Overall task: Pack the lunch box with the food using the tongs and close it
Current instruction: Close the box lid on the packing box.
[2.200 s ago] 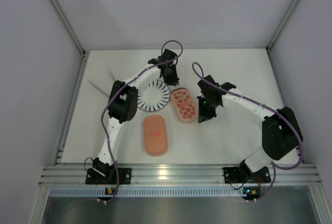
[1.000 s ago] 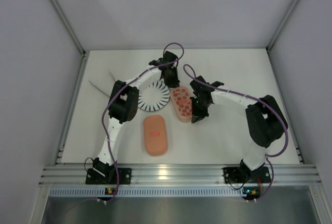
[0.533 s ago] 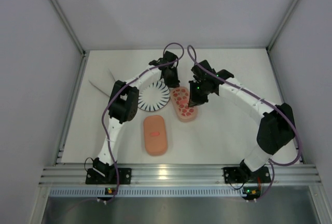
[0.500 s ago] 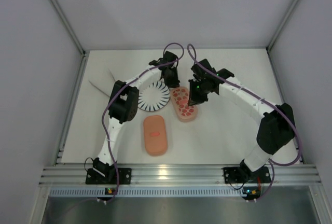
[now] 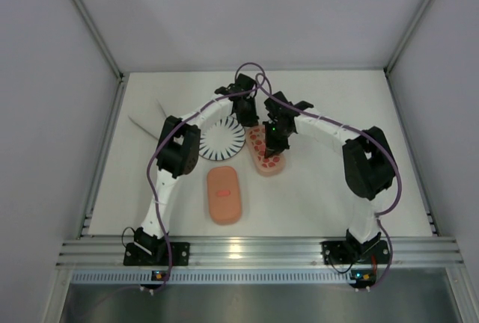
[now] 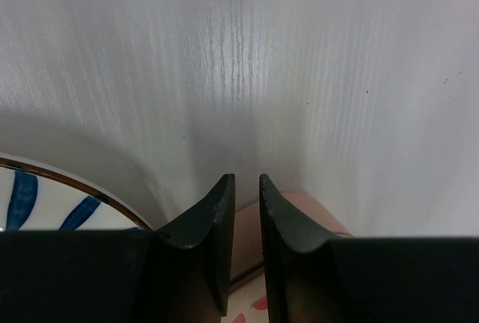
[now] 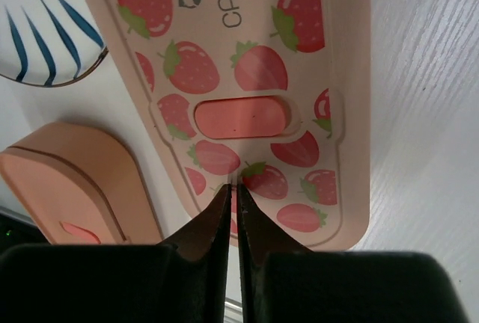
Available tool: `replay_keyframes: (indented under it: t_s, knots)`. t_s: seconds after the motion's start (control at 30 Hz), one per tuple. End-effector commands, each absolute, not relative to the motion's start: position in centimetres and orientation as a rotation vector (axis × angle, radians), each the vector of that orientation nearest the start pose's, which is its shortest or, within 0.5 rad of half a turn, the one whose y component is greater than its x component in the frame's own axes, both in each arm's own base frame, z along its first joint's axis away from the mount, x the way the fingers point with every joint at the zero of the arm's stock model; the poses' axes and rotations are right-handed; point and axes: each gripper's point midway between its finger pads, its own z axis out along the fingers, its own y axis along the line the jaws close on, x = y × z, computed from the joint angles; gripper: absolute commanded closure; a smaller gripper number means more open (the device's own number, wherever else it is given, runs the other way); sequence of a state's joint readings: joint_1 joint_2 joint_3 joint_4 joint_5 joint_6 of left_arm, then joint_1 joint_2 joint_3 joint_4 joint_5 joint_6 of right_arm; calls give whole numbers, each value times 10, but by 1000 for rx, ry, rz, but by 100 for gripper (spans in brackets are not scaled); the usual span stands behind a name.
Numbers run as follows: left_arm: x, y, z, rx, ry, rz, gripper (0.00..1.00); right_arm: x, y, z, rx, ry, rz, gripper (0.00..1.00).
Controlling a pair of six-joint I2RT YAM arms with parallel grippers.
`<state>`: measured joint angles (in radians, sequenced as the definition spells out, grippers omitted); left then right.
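1. From above: the lid is being pressed shut, I'd judge, so the push should be going straight down and centred, with the far end steadied against skidding. The right gripper (image 5: 272, 146), its arm arching in from the right, is bearing on the salmon-pink oblong plastic lunch box (image 5: 266, 163) with its strawberry-printed lid. The box is sitting on the white bench (image 5: 322, 188) beside the round white plate with dark radial stripes (image 5: 223, 137). The left gripper (image 5: 248, 121) is reaching past the plate to the box's far end. The slim silvery metal tongs (image 5: 144, 124) are lying well apart, by the left wall.
2. Left wrist: the jaws are standing slightly apart at the box's end; whether they are pinching it I cannot tell.
3. Right wrist: the jaws are closed together, empty, with their tips just beside the lid's red centre tab.
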<state>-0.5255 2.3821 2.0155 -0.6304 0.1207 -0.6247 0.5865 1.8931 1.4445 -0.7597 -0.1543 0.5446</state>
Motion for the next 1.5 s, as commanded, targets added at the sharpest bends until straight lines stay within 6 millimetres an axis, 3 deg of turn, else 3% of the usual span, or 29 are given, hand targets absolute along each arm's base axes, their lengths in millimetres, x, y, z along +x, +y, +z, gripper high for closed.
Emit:
replay_keyframes:
  t_s: [0.0,0.3,0.43,0.63,0.77,0.97,1.03,1.2,1.4,1.47]
  knots:
    - [467,-323,36,-60,2667,-548,75,309,271,55,-126,2874,470,94]
    - [469,-321,39,-59,2658,-527,75,306,265,43,-115,2907,424,94]
    - [480,-314,55,-71,2600,-494,73,304,264,40,-110,2915,419,94]
    - [509,-296,103,-125,2433,-441,69,300,261,37,-112,2928,405,94]
    - [527,-284,156,-155,2286,-450,68,299,259,34,-111,2932,393,94]
    - [527,-265,214,-170,2167,-415,66,300,259,33,-108,2933,389,95]
    - [518,-261,217,-183,2188,-405,67,301,259,34,-108,2930,391,95]
    - [484,-264,203,-146,2262,-401,70,302,259,35,-101,2929,388,95]
    - [430,-283,155,-32,2423,-397,71,302,257,35,-83,2931,374,95]
    - [421,-290,143,10,2447,-390,71,302,257,35,-82,2932,370,95]
